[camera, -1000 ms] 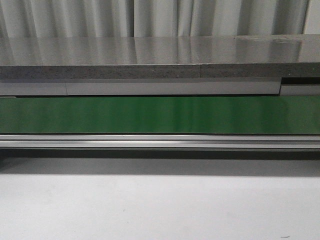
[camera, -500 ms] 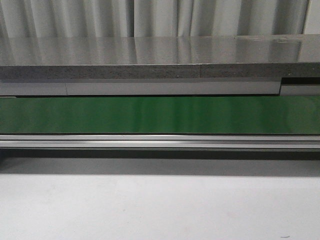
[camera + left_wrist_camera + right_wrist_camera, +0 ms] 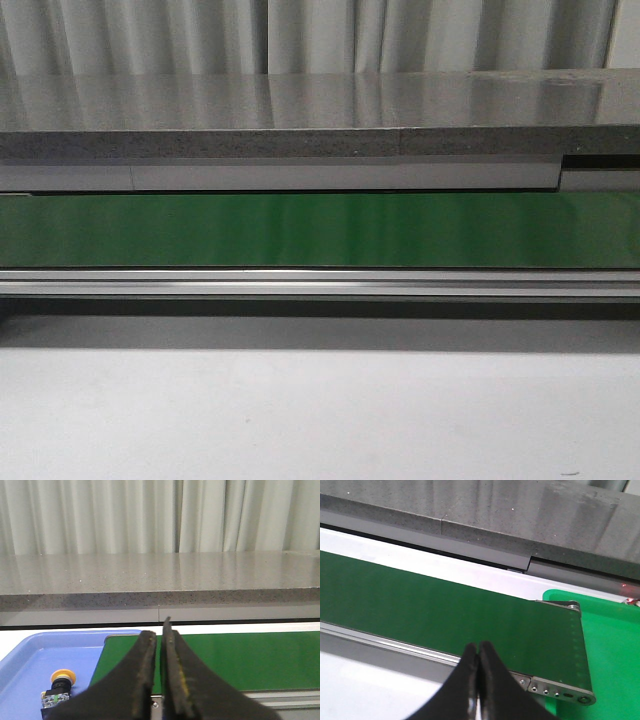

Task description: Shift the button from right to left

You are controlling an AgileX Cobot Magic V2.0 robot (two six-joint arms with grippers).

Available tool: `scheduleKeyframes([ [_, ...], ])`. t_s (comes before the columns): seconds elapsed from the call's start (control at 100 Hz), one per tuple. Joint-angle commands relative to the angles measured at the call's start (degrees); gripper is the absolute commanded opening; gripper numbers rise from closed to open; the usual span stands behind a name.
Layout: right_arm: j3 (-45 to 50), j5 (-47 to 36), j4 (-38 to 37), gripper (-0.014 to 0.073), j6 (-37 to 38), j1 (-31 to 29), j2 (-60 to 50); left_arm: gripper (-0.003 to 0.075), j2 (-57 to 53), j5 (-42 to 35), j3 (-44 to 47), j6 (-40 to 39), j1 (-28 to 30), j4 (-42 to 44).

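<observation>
While the left gripper (image 3: 161, 652) was held with its two fingers nearly together and nothing between them, the button (image 3: 59, 689) was seen lying in a blue tray (image 3: 27, 662), off to one side of those fingers and well apart from them. One button, one blue tray, one green tray (image 3: 612, 645) and one green belt (image 3: 320, 230) were counted. The right gripper (image 3: 479, 667) was pressed together on nothing, over the belt's near edge, with the green tray past the belt's end. In the front view, nothing was found changed from the earlier frames.
</observation>
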Motion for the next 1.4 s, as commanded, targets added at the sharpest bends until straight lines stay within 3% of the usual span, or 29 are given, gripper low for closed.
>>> scheduleKeyframes([
  [0.0, -1.3, -4.2, 0.6, -0.0068, -0.2, -0.1, 0.4, 0.0005, -2.1, -5.1, 2.4, -0.6, 0.1, -0.5],
  [0.81, -1.3, -6.1, -0.8, -0.0068, 0.0, 0.0, 0.4, 0.0005, -2.1, -5.1, 2.4, -0.6, 0.1, -0.5],
  [0.89, -1.3, -6.9, -4.0, -0.0068, 3.4, 0.0, 0.2, 0.0005, -2.1, -5.1, 2.4, -0.6, 0.1, -0.5],
  [1.13, 4.3, -13.5, -20.1, -0.0068, 24.9, 0.0, -3.4, 0.0005, -2.1, -5.1, 2.4, -0.6, 0.1, -0.5],
  [1.39, 13.8, -17.6, -21.1, -0.0068, 26.4, 0.0, -12.2, 0.0005, -2.1, -5.1, 2.4, -0.6, 0.1, -0.5],
])
